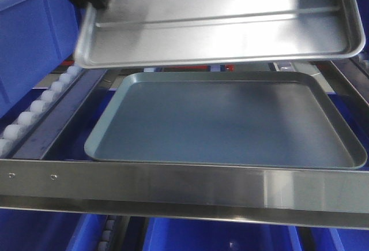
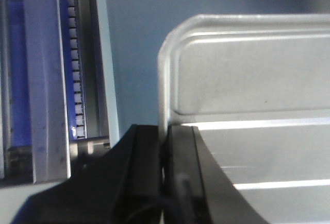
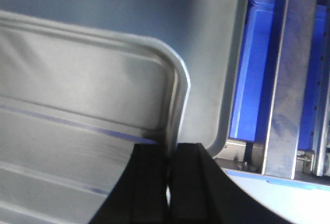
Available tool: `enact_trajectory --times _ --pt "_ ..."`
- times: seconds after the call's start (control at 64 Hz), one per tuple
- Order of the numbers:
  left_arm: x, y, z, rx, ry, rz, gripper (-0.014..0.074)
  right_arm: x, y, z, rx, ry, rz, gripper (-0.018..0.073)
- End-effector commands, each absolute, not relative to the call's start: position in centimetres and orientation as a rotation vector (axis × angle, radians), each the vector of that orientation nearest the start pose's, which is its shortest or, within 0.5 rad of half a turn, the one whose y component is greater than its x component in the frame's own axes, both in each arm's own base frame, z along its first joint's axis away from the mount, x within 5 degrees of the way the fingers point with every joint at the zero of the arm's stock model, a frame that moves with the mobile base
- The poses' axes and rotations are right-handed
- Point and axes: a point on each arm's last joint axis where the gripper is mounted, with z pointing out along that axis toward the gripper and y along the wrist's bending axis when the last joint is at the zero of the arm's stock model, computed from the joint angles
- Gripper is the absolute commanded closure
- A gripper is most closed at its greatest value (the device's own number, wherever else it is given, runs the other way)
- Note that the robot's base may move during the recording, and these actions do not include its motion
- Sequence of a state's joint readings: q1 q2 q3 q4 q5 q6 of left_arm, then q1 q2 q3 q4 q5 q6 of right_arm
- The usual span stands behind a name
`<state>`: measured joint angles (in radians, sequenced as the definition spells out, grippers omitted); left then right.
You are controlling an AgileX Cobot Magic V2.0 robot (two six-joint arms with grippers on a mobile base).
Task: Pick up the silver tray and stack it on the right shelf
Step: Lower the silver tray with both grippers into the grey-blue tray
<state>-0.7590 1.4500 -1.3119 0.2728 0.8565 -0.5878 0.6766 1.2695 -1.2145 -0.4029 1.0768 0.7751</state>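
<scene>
Exterior front-facing view shows the silver tray (image 1: pixel 219 20) held in the air above the larger grey tray (image 1: pixel 225 124), which lies on the right shelf (image 1: pixel 173 188). Its long axis runs left to right. The left gripper (image 2: pixel 165 139) pinches its left rim and the right gripper (image 3: pixel 172 154) pinches its right rim, so the stacking spot lies directly below both arms.

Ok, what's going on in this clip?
Both arms are carrying the silver tray: the left claw pinches its left rim and the right claw pinches its right rim. The tray hangs above the right shelf, over the near part of a duller grey tray that lies flat behind the shelf's front bar. It has not yet been set down on the grey tray.
</scene>
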Motion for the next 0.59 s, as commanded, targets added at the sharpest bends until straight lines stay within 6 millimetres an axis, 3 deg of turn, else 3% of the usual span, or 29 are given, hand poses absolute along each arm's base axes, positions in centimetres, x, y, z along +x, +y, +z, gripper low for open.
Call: enact_trajectory --times 0.0,0.312,0.578 --pt "25.3 -20.3 35.7 0.343 2.356 -0.264 0.0689 23.1 12.1 37.4 -0.003 2.393 0.032 0.0503" --pt "29.6 -21.2 31.4 0.311 2.387 -0.235 0.0689 28.6 11.2 33.1 0.042 2.459 -0.076 0.0503" --pt "31.8 -22.1 27.7 0.365 2.423 -0.190 0.0689 30.7 12.0 29.6 0.020 2.540 -0.131 0.0501"
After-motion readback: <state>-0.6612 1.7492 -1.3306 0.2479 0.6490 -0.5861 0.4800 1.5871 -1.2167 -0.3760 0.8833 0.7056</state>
